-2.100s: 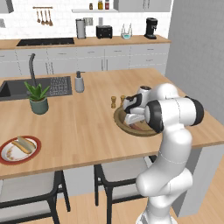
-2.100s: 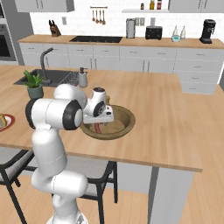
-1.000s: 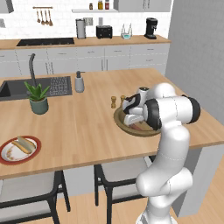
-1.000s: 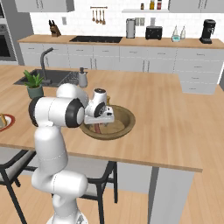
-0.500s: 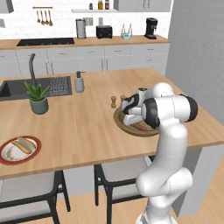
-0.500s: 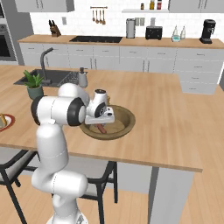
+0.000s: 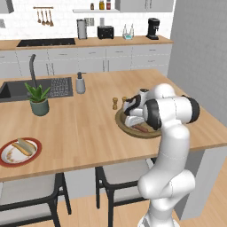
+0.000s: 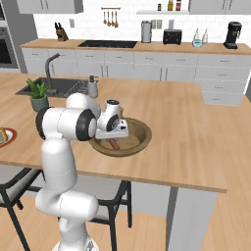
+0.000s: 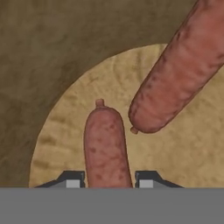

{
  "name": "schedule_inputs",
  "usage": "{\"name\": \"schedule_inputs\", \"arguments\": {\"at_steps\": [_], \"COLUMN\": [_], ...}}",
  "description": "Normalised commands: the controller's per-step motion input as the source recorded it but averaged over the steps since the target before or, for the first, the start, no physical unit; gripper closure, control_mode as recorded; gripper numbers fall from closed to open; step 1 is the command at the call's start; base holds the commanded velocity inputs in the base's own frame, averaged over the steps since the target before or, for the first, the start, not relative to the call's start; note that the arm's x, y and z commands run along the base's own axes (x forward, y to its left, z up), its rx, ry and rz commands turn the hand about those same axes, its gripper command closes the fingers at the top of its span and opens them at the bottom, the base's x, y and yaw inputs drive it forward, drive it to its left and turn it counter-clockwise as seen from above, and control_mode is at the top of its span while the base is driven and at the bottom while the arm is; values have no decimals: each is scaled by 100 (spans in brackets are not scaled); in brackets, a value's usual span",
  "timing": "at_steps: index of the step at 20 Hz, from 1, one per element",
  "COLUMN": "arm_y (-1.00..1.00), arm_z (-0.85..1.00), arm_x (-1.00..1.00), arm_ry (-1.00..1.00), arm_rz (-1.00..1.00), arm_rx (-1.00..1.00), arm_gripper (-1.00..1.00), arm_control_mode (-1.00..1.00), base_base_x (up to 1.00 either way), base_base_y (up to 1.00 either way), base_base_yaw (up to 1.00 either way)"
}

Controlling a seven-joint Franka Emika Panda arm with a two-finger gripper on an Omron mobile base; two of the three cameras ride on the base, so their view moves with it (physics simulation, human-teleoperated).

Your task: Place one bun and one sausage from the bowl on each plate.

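In the hand view my gripper (image 9: 109, 177) is down in the brown wooden bowl (image 9: 52, 48), shut on a reddish sausage (image 9: 105, 146) with one fingertip against each side. A second sausage (image 9: 183, 70) lies slantwise just beyond it, apart. From the base views the hand (image 7: 133, 120) (image 8: 112, 132) hangs low over the bowl (image 7: 122, 125) (image 8: 139, 135) on the island's near right part. Far left near the front edge sits a red-rimmed plate (image 7: 9, 158) (image 8: 4, 139) carrying a bun (image 7: 23, 145).
Two small shakers (image 7: 115, 103) stand just behind the bowl. A potted plant (image 7: 39, 99), a soap dispenser (image 7: 80, 83) and the sink (image 7: 13, 88) lie to the back left. Stools (image 7: 117, 177) are tucked under the island's front edge. A grey wall (image 7: 199, 53) rises on the right.
The jaws have closed from wide open onto the sausage in the bowl. The hand has stayed low over the bowl, barely shifting.
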Motion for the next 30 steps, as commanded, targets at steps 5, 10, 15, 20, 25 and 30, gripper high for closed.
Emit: {"name": "schedule_inputs", "arguments": {"at_steps": [5,10,15,20,25,30], "arm_y": [0,1,5,0,0,0], "arm_z": [23,50,90,100,82,66], "arm_x": [-1,-19,-53,-56,-79,-100], "arm_ry": [0,0,0,14,26,20], "arm_rz": [0,0,1,2,1,1], "arm_rx": [0,0,0,0,0,0], "arm_gripper": [100,100,100,100,100,100], "arm_control_mode": [-100,-100,-100,-100,-100,-100], "base_base_x": [0,0,0,0,0,0], "base_base_y": [0,0,0,0,0,0], "base_base_yaw": [0,0,0,0,0,0]}}
